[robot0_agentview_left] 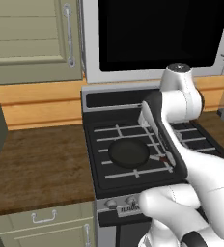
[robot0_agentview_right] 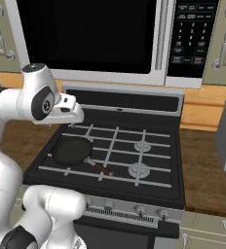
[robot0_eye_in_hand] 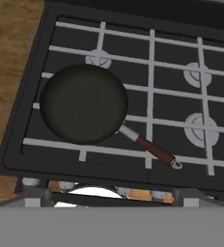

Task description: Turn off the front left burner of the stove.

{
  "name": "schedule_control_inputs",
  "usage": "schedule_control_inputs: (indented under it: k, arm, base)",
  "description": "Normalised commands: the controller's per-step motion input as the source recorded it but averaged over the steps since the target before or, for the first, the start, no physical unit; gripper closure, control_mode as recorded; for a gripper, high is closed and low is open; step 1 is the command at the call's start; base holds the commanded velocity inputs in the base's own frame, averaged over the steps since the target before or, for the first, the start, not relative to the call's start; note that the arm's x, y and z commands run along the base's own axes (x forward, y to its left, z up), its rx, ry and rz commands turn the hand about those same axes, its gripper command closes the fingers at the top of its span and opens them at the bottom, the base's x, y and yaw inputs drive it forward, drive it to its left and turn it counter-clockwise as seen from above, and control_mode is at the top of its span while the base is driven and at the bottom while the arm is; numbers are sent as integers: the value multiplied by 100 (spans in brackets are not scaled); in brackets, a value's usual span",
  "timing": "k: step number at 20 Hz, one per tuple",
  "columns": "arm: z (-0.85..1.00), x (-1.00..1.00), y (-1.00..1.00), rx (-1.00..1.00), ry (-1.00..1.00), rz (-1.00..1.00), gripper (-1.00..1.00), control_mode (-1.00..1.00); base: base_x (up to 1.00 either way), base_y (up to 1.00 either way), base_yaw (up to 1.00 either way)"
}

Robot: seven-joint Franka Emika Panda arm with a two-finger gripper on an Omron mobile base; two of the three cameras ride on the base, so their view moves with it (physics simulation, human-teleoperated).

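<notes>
Frying pan (robot0_eye_in_hand: 83,103) hides front left burner (robot0_eye_in_hand: 61,144) cap.

No legible text; microwave keypad (robot0_agentview_right: 189,34) markings blurred

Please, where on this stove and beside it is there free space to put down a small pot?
The right half of the stove is free: both right burners stand bare. The wooden counter left of the stove is bare too. The front left burner is crowded: the frying pan covers it, its handle reaching toward the middle.
</notes>
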Motion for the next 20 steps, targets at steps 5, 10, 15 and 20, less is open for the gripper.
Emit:
schedule_control_inputs:
  k: [5,10,15,20]
  arm:
    - [-42,-60,63,-35,0,21,-100,-100]
    - [-43,-71,72,-34,0,25,-100,-100]
    - [-50,-78,72,-35,0,27,-100,-100]
    - [-70,-64,70,-39,7,28,-100,-100]
  base:
    - [0,0,0]
    - [0,0,0]
    - [0,0,0]
    - [0,0,0]
